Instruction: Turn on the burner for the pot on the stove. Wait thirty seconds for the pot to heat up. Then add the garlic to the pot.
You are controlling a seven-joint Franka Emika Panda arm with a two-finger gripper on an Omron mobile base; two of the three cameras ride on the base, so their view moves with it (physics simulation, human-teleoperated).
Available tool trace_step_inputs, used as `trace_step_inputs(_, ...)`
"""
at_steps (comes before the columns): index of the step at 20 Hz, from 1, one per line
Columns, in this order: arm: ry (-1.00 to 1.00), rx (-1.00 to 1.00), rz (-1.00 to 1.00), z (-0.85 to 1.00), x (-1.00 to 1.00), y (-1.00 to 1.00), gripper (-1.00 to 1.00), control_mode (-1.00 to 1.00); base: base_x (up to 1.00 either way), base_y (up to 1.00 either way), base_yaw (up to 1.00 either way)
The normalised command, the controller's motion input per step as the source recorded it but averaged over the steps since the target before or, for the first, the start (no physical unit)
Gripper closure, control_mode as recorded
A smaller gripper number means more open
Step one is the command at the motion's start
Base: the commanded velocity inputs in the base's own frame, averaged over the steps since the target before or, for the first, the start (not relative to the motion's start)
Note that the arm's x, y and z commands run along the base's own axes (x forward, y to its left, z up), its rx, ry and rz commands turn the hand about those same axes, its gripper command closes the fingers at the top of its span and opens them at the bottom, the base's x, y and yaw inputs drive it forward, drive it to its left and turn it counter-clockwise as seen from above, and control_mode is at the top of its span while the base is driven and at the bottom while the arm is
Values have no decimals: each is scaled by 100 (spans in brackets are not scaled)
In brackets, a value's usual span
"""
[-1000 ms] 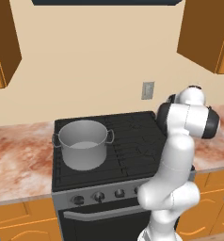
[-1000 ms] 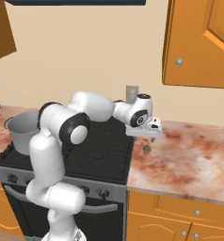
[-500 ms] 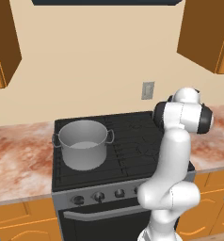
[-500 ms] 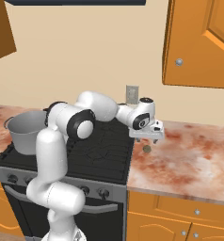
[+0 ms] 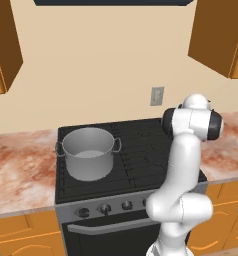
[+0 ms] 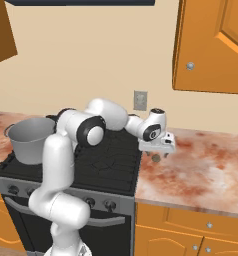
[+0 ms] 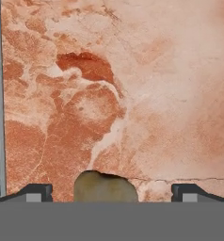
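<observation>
The stove (image 6: pixel 101 165) is sitting at nine o'clock of the marble counter (image 6: pixel 206 170), carrying the pot (image 5: pixel 88 152) at its eight o'clock corner. The gripper (image 6: pixel 155 150) is hanging released above the counter, the garlic (image 6: pixel 155 158) lying between its wide-apart fingers (image 7: pixel 36 192).

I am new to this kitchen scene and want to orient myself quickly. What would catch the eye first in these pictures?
First, the white arm, reaching from the stove over the reddish counter, its gripper pointing down. In the hand view the garlic sits between the widely parted fingertips. Next, the pot standing on the stove's left side.
</observation>
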Motion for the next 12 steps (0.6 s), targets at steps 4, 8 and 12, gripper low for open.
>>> trace_step_inputs(4, 8, 0, 0, -18, -3, 8, -100, -100, 0, 0, 0)
trace_step_inputs(8, 3, 0, 0, -17, 0, 0, -100, -100, 0, 0, 0)
trace_step_inputs(12, 6, 1, -3, -20, 0, 0, 100, -100, 0, 0, 0)
